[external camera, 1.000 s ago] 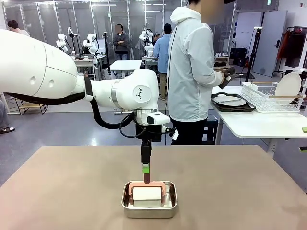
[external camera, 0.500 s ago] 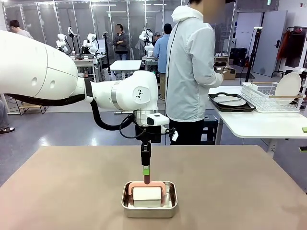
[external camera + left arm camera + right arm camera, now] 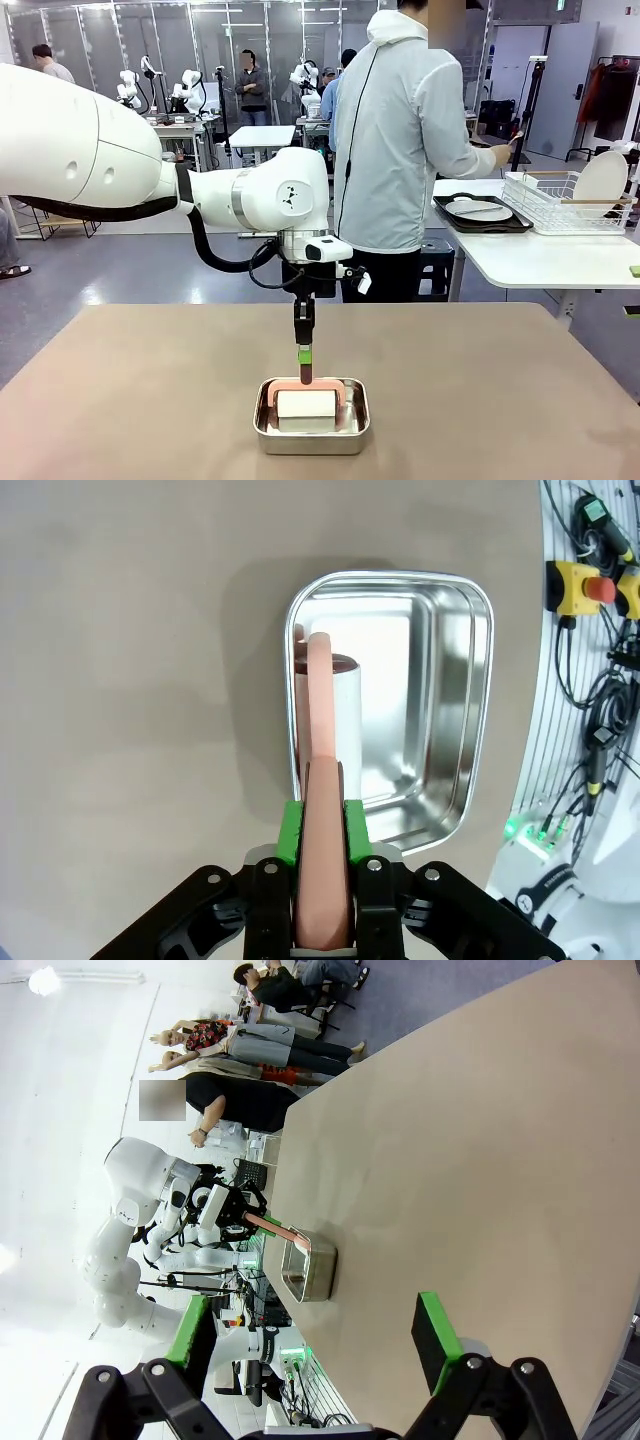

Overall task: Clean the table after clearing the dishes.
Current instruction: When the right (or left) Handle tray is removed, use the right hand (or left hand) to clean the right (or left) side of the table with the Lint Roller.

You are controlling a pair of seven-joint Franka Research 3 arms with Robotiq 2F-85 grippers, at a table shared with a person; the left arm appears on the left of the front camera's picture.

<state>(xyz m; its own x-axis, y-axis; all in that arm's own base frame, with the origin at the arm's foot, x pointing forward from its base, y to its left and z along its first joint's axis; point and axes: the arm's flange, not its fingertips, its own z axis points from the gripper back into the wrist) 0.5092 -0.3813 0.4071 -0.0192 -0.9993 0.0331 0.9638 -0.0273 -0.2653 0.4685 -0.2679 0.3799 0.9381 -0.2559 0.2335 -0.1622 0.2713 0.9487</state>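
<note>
Jaws of the left gripper are clenched on the pink handle of a white roller, the arm pointing straight down over the table. The roller lies inside a square steel tin that rests on the tan top, near the robot's edge and about midway across. The right gripper hangs above the table with its fingers spread wide and nothing between them. Beyond the far edge a person stands turned toward a white side table, where one white plate lies on a dark tray and a second plate stands upright in a wire rack.
</note>
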